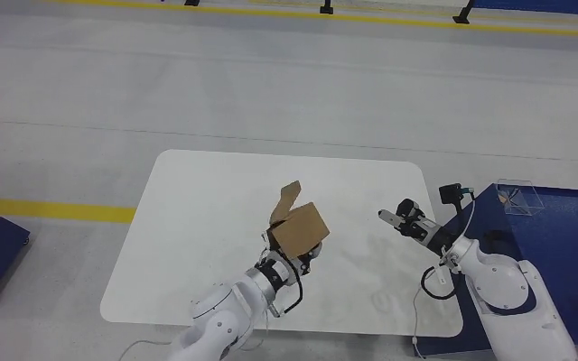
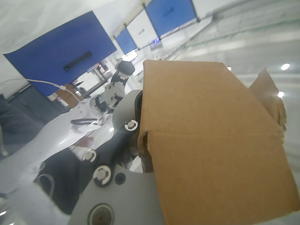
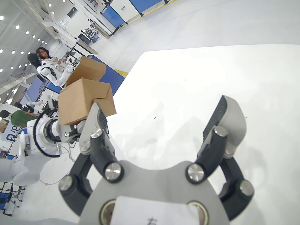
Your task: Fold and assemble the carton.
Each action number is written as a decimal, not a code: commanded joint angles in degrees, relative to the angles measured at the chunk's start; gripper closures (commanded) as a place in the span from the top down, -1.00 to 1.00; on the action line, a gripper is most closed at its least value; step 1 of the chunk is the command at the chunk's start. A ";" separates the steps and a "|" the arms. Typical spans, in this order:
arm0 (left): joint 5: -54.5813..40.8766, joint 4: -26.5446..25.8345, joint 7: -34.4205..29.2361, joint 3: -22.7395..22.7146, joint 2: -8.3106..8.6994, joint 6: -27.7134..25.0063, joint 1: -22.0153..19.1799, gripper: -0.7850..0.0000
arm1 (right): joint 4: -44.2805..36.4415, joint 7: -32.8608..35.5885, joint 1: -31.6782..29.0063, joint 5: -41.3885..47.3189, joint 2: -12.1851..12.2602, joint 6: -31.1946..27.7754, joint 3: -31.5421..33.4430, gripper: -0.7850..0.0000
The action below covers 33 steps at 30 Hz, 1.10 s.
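Observation:
A brown cardboard carton (image 1: 299, 231) is held tilted above the white table (image 1: 199, 217), near its front middle. One flap (image 1: 289, 197) stands up open on its far side. My left gripper (image 1: 289, 262) is under the carton, shut on its lower edge. In the left wrist view the carton (image 2: 211, 129) is close up, with one grey finger (image 2: 127, 111) against its side. My right gripper (image 1: 404, 217) is to the right of the carton, apart from it and open. The right wrist view has the right gripper (image 3: 161, 115) wide open over bare table, with the carton (image 3: 82, 101) farther off.
A blue cabinet (image 1: 533, 235) stands at the table's right side with a clear plastic box (image 1: 518, 195) on it. Another blue object (image 1: 9, 245) is off the table's left side. White tabletop lies bare at the back and left.

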 commanded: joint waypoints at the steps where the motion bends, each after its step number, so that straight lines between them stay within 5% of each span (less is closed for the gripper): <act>1: -3.69 0.21 13.84 0.79 -0.80 -4.60 -0.64 -1.00 | 0.00 0.00 0.00 0.00 0.00 0.00 0.00 1.00; 9: -10.00 6.96 45.82 4.35 -3.89 -19.27 -5.48 -1.00 | 0.00 0.00 0.00 0.00 0.00 0.00 0.00 1.00; 16: -14.88 14.15 54.28 8.92 -6.41 -19.46 -11.49 -1.00 | 0.00 0.00 0.00 0.00 0.00 0.00 0.00 1.00; 22: -16.18 18.26 53.68 11.43 -7.89 -19.88 -13.17 -1.00 | 0.00 0.00 0.00 0.00 0.00 0.00 0.00 1.00; 24: -16.38 18.81 52.10 11.57 -8.16 -19.60 -13.24 0.00 | 0.00 0.00 0.00 0.00 0.00 0.00 0.00 1.00; 25: -16.03 18.92 51.39 11.60 -8.24 -19.34 -13.24 1.00 | 0.00 0.00 0.00 0.00 0.00 0.00 0.00 1.00; 33: -11.81 9.93 46.29 9.12 -7.61 -16.19 -9.90 1.00 | 0.00 0.00 0.00 0.00 0.00 0.00 0.00 1.00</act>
